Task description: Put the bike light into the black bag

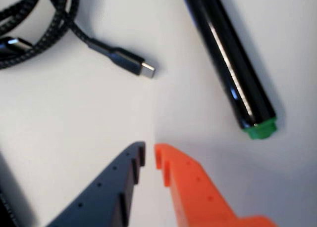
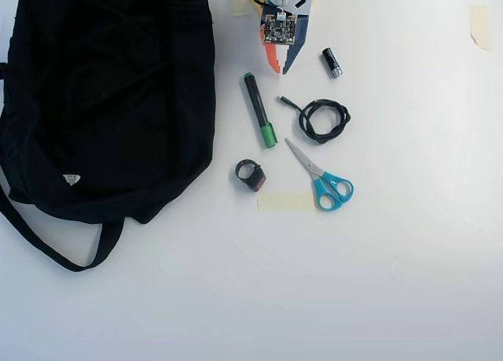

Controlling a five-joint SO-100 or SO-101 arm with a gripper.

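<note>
The bike light [image 2: 250,174], a small black ring with a blocky body and red lens, lies on the white table just right of the black bag's lower edge. The black bag [image 2: 102,101] fills the left of the overhead view, its strap looping toward the front. My gripper [image 2: 281,71] is at the table's far edge, well away from the light, with a dark blue finger and an orange finger. In the wrist view the gripper [image 1: 149,150] has its tips almost touching and holds nothing. The light and the bag are out of the wrist view.
A black marker with a green cap [image 2: 258,109] lies between gripper and light; it also shows in the wrist view [image 1: 233,64]. A coiled black cable [image 2: 322,119], blue-handled scissors [image 2: 322,180], a small black cylinder [image 2: 332,62] and a tape strip [image 2: 284,201] lie to the right.
</note>
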